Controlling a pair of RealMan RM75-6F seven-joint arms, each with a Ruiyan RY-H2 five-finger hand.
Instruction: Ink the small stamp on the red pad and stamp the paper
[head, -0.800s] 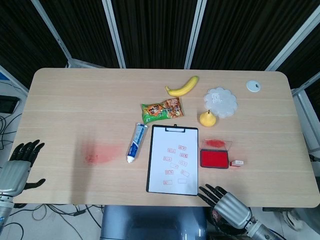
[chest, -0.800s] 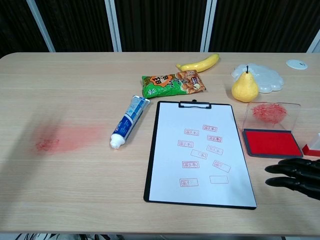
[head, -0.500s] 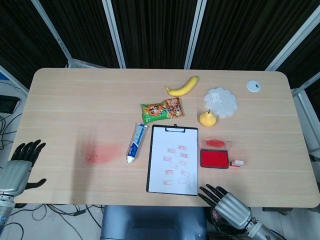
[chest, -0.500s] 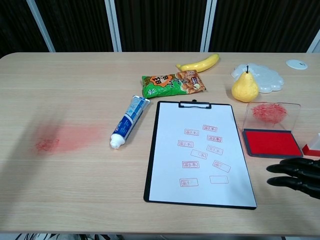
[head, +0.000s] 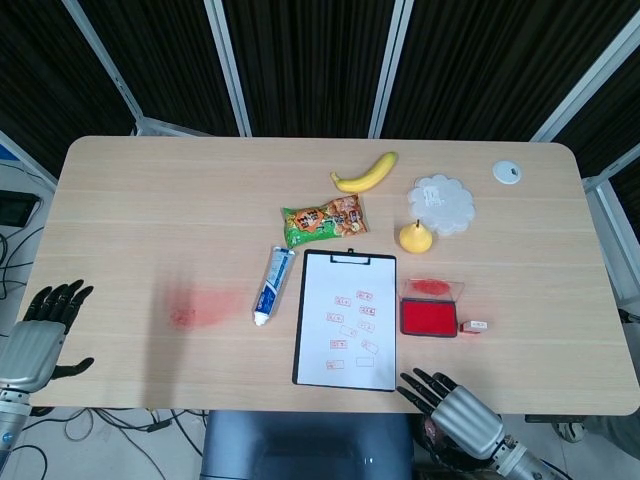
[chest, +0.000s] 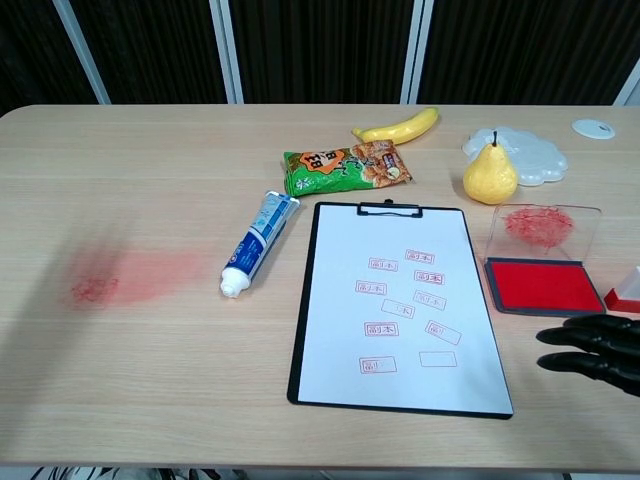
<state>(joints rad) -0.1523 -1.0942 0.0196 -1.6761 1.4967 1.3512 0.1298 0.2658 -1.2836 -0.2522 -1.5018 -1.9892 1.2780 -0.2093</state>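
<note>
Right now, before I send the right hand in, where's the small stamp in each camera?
Head view: the small stamp lies on the table just right of the red pad, ahead of the right hand.
Chest view: the stamp is cut off by the right edge, just right of the pad, above the hand's fingers.
Shared landmark: the red pad with its lid standing open.

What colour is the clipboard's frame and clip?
Black: the clipboard has a black border and black clip around the white paper. Chest view shows it best.
</note>
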